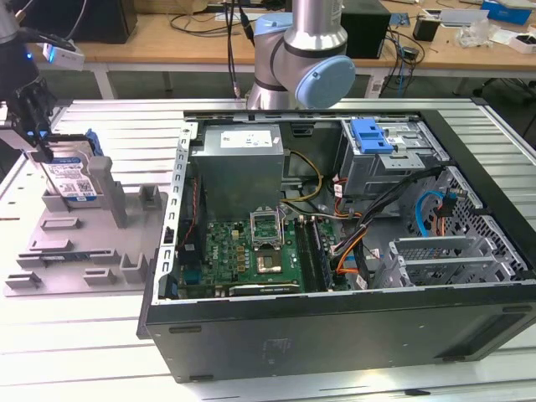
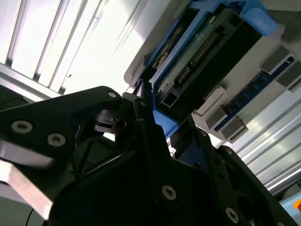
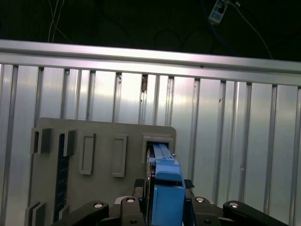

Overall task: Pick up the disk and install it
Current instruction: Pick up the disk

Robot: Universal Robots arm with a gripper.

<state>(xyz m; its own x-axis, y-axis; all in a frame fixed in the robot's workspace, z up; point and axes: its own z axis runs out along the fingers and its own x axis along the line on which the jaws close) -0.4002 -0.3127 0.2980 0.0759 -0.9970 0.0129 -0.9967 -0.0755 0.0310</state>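
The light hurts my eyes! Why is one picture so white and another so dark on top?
Second wrist view: glare bleaches the slatted table beside the disk. First wrist view: beyond the table, mostly dark. Exterior view: even light.

You work on a ribbed aluminium table (image 1: 92, 360) whose pale slats throw back bright glare. Behind it you have a wooden bench (image 1: 167, 38) on white legs (image 1: 102, 82), strewn with cables (image 1: 193, 18) and a black box (image 1: 366, 29). Under the bench, the space is dark.
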